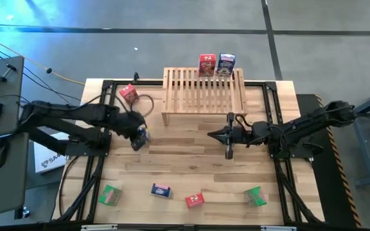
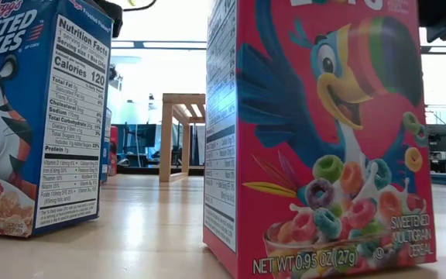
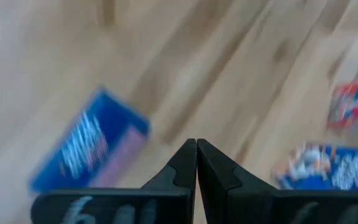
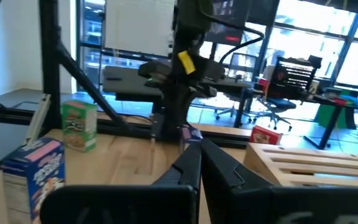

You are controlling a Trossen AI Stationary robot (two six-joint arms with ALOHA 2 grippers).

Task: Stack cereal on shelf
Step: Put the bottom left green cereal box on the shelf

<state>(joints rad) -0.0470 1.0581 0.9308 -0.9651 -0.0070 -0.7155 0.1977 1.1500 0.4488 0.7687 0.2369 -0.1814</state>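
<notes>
High view shows the left gripper (image 1: 139, 142) well above the tabletop (image 1: 191, 173), left of centre, its jaws pressed together on nothing. A small blue box (image 1: 142, 135) sits on the table well below its tip, not touching it. In the left wrist view that blue box (image 3: 89, 143) lies flat well below the closed fingertips (image 3: 196, 152) and off to one side, its long axis slanted across the line of the jaws rather than along it. So the jaws must open and swing toward it before any grasp, by my reading.

The right gripper (image 1: 229, 153) hangs near the middle, just in front of the shelf (image 1: 204, 96), jaws likewise shut and empty, well apart from that blue box; the left arm is clearly nearer to it.

Two boxes, red (image 1: 207, 65) and blue (image 1: 227, 63), stand at the shelf's far edge. Another red box (image 1: 129, 95) lies left of the shelf. Four more wait along the near edge: green (image 1: 111, 195), blue (image 1: 161, 190), red (image 1: 194, 200), green (image 1: 256, 196).
</notes>
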